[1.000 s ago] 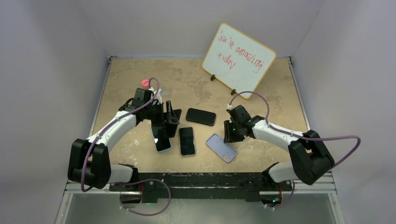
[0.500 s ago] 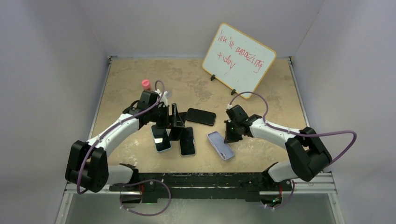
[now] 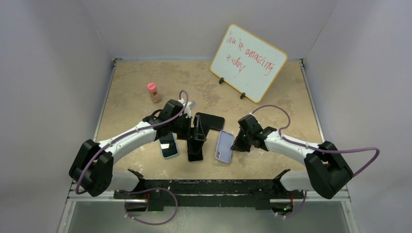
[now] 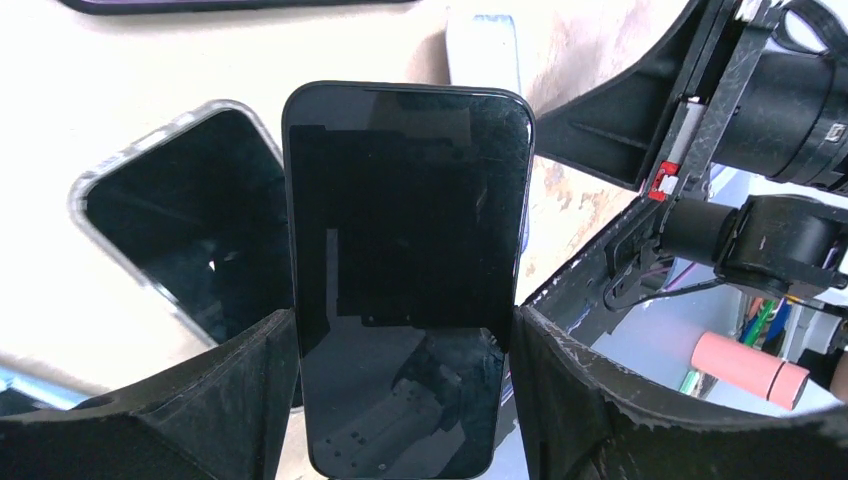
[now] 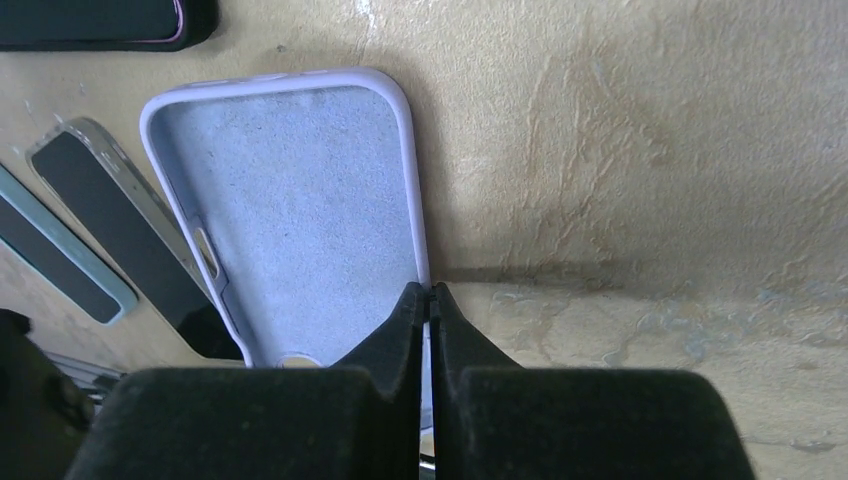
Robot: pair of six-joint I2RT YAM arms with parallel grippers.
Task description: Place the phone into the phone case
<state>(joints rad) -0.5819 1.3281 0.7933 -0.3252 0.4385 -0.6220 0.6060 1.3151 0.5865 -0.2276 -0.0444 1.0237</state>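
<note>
A black phone (image 4: 405, 270) hangs screen-up between the fingers of my left gripper (image 4: 402, 320), which is shut on its two long edges. In the top view my left gripper (image 3: 197, 133) holds it over the middle of the table, just left of the phone case. The phone case (image 3: 224, 146) is lavender and lies open side up (image 5: 300, 200). My right gripper (image 5: 428, 292) is shut on the case's right side wall about midway along its length, and it shows in the top view (image 3: 236, 143) at the case's right edge. The case's top end shows past the phone (image 4: 482, 50).
A dark phone in a clear case (image 3: 195, 156) lies under my left gripper, and a light-blue cased phone (image 3: 169, 145) lies beside it. Another black phone (image 3: 210, 121) lies farther back. A pink-capped bottle (image 3: 153, 92) stands at the back left and a whiteboard (image 3: 248, 62) at the back right.
My left arm has carried the black phone to the right, toward the lavender case. My right gripper has closed on the case's wall and turned the case from slanted to nearly straight.
</note>
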